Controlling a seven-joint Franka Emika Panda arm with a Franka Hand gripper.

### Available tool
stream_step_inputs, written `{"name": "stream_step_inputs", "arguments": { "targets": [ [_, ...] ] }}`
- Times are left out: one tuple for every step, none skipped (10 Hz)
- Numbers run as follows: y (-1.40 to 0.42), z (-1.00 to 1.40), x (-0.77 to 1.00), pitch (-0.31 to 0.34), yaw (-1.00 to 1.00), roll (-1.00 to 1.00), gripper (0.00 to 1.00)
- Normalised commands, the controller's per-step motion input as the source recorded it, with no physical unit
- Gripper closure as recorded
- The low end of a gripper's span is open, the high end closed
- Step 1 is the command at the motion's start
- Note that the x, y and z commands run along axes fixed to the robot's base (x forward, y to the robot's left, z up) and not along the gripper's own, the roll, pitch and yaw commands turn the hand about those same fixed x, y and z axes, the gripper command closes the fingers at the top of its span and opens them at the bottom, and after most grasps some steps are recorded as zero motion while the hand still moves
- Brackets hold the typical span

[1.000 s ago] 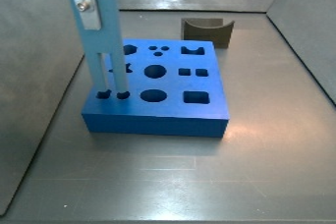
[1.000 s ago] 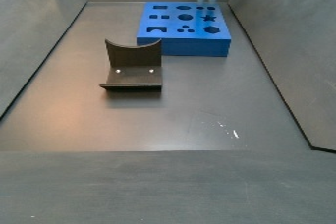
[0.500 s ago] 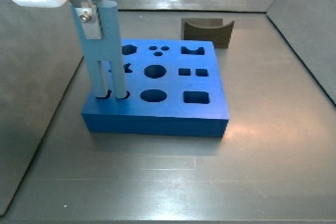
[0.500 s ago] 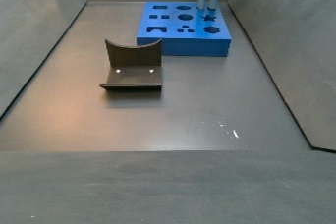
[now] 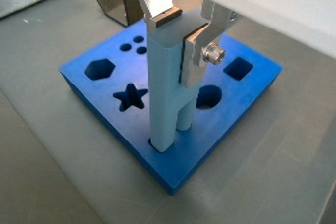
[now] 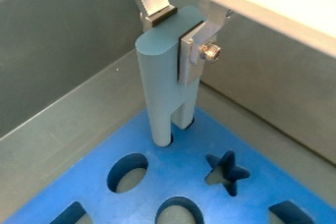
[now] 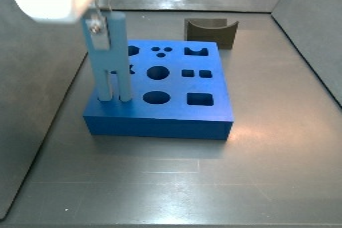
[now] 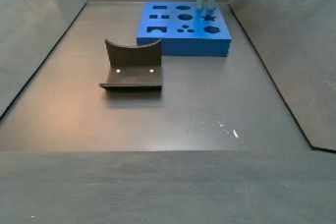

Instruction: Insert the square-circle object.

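Upright, square-circle object (image 7: pixel 107 60) in pincer (image 7: pixel 94 24), prongs down.

Flat dark-blue block (image 7: pixel 160 92) with shaped holes lies on grey floor (image 8: pixel 171 120); star, hexagon, round and square holes show in a wrist view. Small dark arched piece (image 8: pixel 132 68) sits close to block, on bare floor.

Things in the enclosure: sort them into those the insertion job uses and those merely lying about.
In use:
- square-circle object, upright, prongs in the block's holes
- blue block
- tool, at the bar's top

Lying about:
- dark arched piece, on the floor close to the block
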Motion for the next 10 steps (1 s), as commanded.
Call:
{"name": "stream_step_inputs", "arguments": {
  "targets": [
    [-0.02, -0.35, 0.04, -0.056, -0.01, 0.00, 1.00],
    [-0.06, -0.34, 0.01, -0.050, -0.04, 0.00, 1.00],
    [-0.06, -0.34, 0.02, -0.034, -0.01, 0.03, 1.00],
    [-0.05, -0.34, 0.01, -0.036, 0.00, 0.04, 1.00],
    [-0.04, -0.35, 0.00, -0.053, 0.00, 0.04, 1.00],
    [-0.02, -0.43, 0.00, -0.077, 0.00, 0.01, 1.00],
    [-0.01, -0.45, 0.00, -0.080, 0.00, 0.00, 1.00],
    [0.00, -0.36, 0.00, -0.041, 0.00, 0.00, 1.00],
    [0.00, -0.11, 0.00, -0.027, 0.00, -0.07, 1.00],
    [0.00, 0.00, 0.00, 0.000, 0.00, 0.00, 1.00]
  ]
}}
